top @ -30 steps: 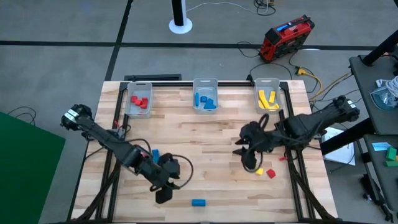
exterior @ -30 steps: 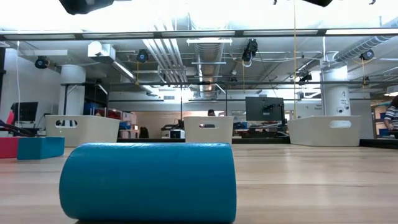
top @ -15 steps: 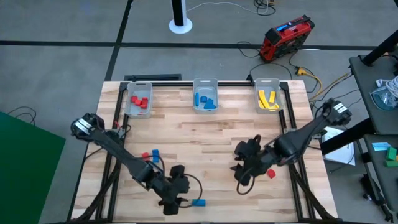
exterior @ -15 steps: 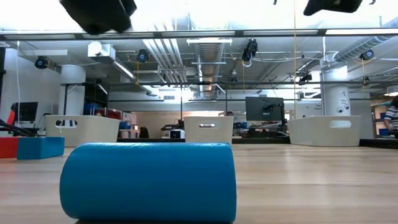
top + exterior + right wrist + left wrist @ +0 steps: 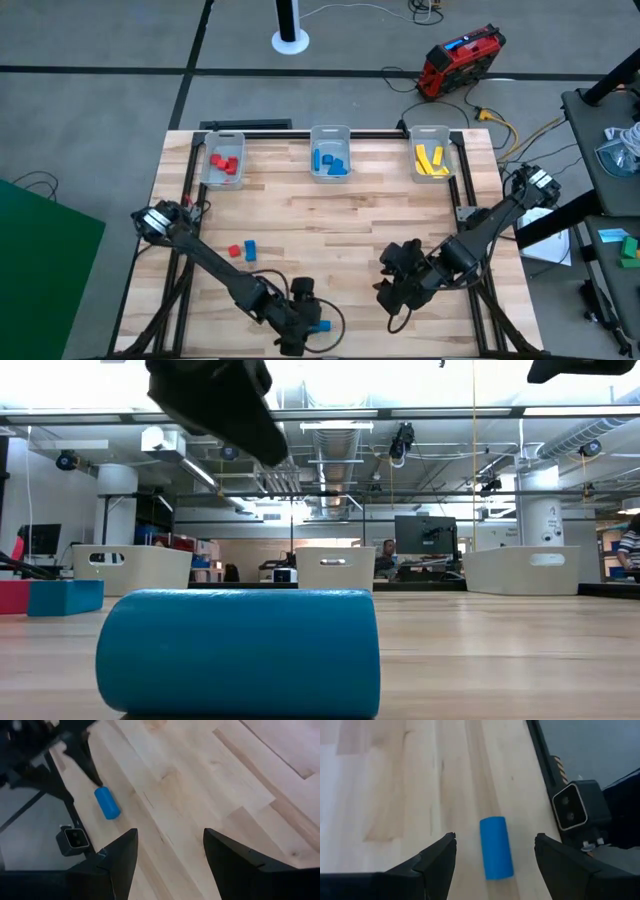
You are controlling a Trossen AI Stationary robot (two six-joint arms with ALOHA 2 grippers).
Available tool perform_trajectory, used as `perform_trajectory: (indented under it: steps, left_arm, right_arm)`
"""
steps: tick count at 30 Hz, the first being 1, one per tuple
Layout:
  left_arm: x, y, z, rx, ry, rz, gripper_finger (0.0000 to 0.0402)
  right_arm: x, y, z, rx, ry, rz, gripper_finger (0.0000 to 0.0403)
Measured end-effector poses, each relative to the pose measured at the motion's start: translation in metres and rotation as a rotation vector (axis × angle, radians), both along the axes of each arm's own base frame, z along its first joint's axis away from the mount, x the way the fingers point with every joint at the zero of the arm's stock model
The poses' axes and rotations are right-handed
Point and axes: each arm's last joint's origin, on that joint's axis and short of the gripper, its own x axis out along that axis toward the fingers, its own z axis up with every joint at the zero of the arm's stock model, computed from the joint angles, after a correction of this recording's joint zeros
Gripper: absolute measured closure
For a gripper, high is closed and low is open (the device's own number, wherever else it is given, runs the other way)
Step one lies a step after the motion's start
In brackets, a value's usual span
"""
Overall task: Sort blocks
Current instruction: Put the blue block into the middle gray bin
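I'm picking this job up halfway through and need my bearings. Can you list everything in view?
Table: one, pale wood.
Bins: three, clear, along the far edge: left, middle, right.
Binned blocks: several red in the left bin, several blue in the middle bin, several yellow in the right bin.
Blue bar: one, near edge, just ahead of the left hand.
Loose pair: one red and one blue, side by side, left of centre.
Red case: one, on the floor beyond the table.
Left hand: open, empty, low at the near edge.
Right hand: open, empty, over the near right of the table.
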Motion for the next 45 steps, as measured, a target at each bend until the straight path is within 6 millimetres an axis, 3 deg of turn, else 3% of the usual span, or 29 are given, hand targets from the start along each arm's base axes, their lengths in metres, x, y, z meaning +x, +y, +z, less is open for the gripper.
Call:
perform_trajectory:
  steps: [5,17,27,37,45]
  left_arm:
    - [0.011,-0.009,-0.007,0.020,0.006,-0.017,0.0157]
    - [0.009,-0.007,-0.010,0.078,-0.003,-0.017,0.0157]
    - [0.013,-0.023,-0.039,0.099,-0.016,-0.071,0.0157]
    - [0.014,-0.025,-0.067,0.116,0.047,-0.031,0.0158]
    - [0.014,-0.026,-0.075,0.084,0.068,0.010,0.0200]
  right_arm:
    - [0.000,0.000,0.000,-0.003,-0.004,-0.009,0.0186]
    - [0.000,-0.001,-0.003,-0.007,0.005,-0.013,0.0186]
    - [-0.002,-0.002,-0.010,-0.001,0.024,-0.040,0.0186]
    - [-0.003,-0.003,-0.013,-0.006,0.031,-0.040,0.0186]
    - [-0.003,-0.003,-0.014,-0.012,0.034,-0.036,0.0186]
